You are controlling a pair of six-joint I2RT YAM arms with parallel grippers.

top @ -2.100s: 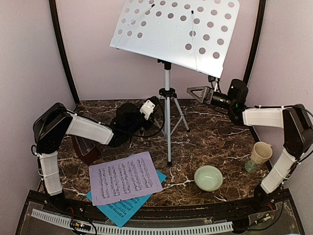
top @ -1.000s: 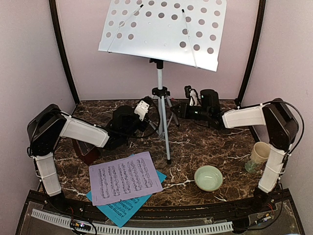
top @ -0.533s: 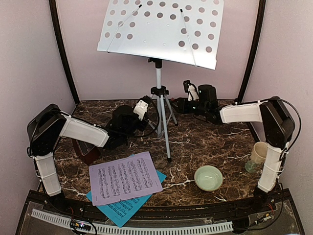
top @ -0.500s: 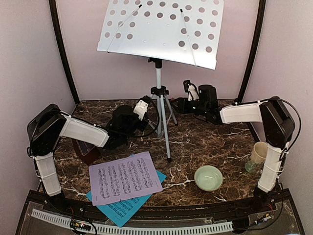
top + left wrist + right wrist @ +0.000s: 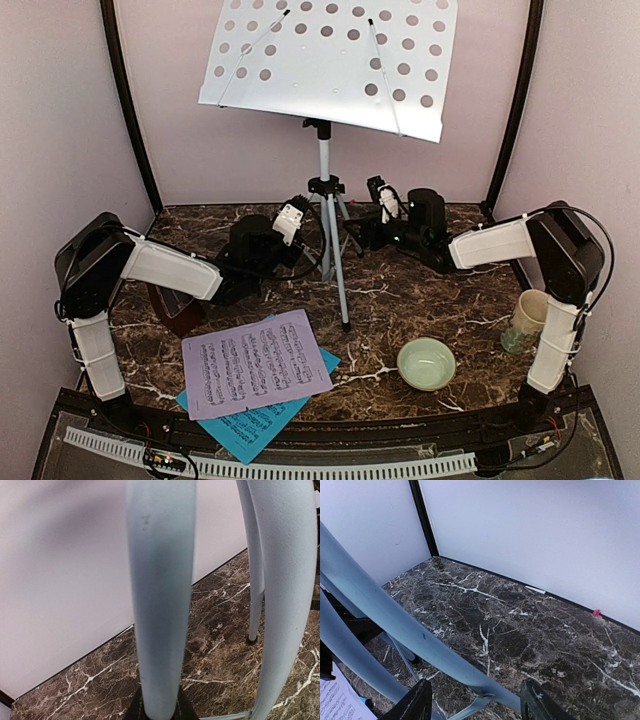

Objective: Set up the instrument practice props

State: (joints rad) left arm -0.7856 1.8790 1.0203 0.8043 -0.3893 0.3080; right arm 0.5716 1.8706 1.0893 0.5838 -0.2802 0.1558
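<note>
Lying flat at the lower left of the top view, the lavender page (image 5: 258,362) overlaps the cyan page (image 5: 250,420). The pale green bowl (image 5: 426,362) and cream mug (image 5: 530,315) sit to the right. Further back on the left, the metronome (image 5: 178,308) is mostly hidden under the left arm.

At mid-frame both arms meet the music stand (image 5: 323,180), which is upright on the marble table (image 5: 420,290). The left gripper (image 5: 160,709) is pinched tight on a leg tube. The right gripper (image 5: 477,700) is spread wide, with a leg passing between its fingers and no visible contact. The white desk (image 5: 330,60) at the top holds nothing.

Placing the stand looks like the step in hand. Next, probably, steady it, let go cleanly, then fetch the pages.
</note>
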